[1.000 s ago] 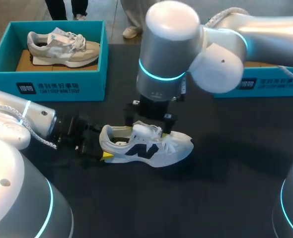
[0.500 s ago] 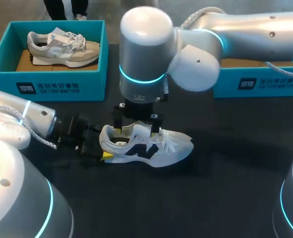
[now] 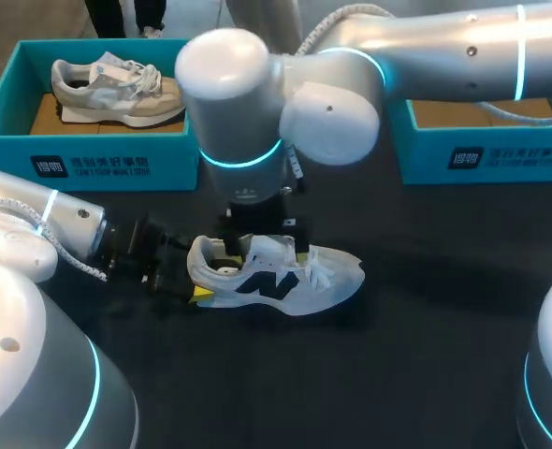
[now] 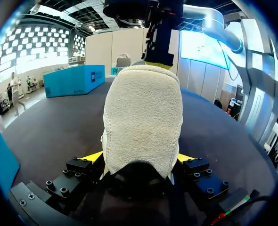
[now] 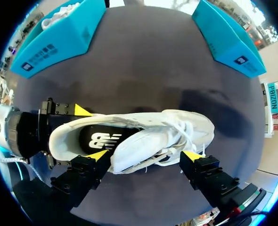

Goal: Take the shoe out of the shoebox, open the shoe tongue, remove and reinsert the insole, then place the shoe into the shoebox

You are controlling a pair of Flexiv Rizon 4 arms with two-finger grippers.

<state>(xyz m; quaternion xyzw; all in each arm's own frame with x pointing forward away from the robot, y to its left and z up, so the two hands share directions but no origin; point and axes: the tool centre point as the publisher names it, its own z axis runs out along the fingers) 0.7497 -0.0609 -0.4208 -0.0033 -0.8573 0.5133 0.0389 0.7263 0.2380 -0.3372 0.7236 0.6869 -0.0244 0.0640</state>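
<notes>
The left jaws are clamped on the heel of the white shoe [image 3: 285, 279], their fingertips [image 4: 93, 157] pressed against it from both sides. The shoe stands on its sole on the dark surface [image 3: 426, 337], with its toe pointing straight away from them. Inside the shoe's opening, just ahead of those jaws, the black insole [image 5: 101, 140] lies flat in place. Directly over the shoe hang the right jaws, spread wide apart along its length. One yellow tip [image 5: 99, 154] sits at the edge of the opening beside the tongue [image 5: 139, 145], the other by the laces [image 5: 176, 136] toward the toe. Whether either tip touches the shoe cannot be told. Well beyond the right jaws, off to one side, stands a teal shoebox [image 3: 89, 154] holding a grey shoe [image 3: 117, 89]. Off to the other side, a second teal shoebox [image 3: 482, 154] shows its brown floor.
</notes>
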